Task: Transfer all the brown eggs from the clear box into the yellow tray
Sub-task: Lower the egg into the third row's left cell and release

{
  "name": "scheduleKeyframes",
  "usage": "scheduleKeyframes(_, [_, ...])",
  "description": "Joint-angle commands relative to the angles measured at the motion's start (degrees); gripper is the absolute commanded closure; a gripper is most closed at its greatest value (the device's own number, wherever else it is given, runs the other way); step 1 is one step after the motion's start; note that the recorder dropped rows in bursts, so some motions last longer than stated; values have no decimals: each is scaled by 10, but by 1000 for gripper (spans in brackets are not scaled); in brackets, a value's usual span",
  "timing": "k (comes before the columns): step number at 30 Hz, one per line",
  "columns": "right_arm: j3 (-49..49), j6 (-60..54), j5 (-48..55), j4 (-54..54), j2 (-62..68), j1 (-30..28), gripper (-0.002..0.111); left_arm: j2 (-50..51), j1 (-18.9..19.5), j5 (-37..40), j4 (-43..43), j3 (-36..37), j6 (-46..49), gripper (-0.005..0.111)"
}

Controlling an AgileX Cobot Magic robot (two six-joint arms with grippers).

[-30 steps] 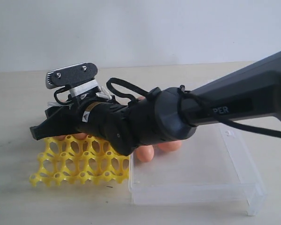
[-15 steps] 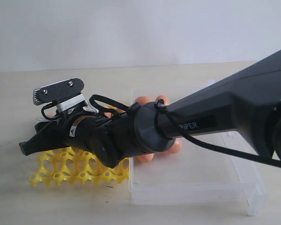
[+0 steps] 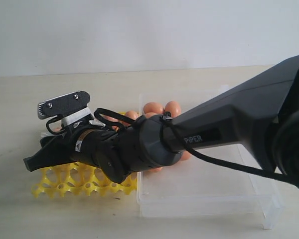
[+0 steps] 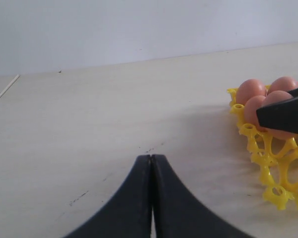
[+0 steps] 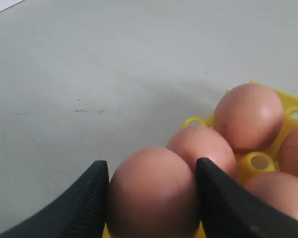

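Table [image 3: 20,99]: pale and bare apart from the work items.

Right arm [image 3: 229,124]: reached across the clear box [image 3: 214,194] toward the yellow tray [image 3: 84,186]. Over the last second it had pushed further out and dropped. The wrist sat lower over the tray than before, with the finger tip now at the tray's left edge.

Clear box: the near part looked empty. A few brown eggs [image 3: 162,108] showed at its far side behind the arm, so transfers remain.

Yellow tray: the near rows were open lattice. The right wrist view showed seated eggs [image 5: 248,116] in the cups beyond the fingers.

Right gripper [image 5: 151,171]: jaws clamped on the held egg [image 5: 151,198], one finger on each flank. The grip width had not altered over the second. The egg was low over the tray beside the filled cups. I could not tell whether it rested in a cup yet.

Left gripper [image 4: 150,163]: jaws together and empty, parked over bare table, well clear of the tray.

Reading: the carry appeared finished and the lowering phase under way. The likely next action was to seat the egg and then release. Risk: bumping the neighbouring egg just behind it.
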Motion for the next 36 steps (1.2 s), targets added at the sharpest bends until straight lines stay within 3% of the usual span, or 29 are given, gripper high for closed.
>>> scheduleKeyframes(1, [-4, 4, -15, -6, 1, -1, 108, -3, 1, -6, -2, -2, -2, 107])
scheduleKeyframes(20, [-5, 8, -39, -6, 8, -1, 108, -3, 1, -6, -2, -2, -2, 107])
scheduleKeyframes(36, [-41, 8, 4, -9, 25, -1, 108, -3, 1, -6, -2, -2, -2, 107])
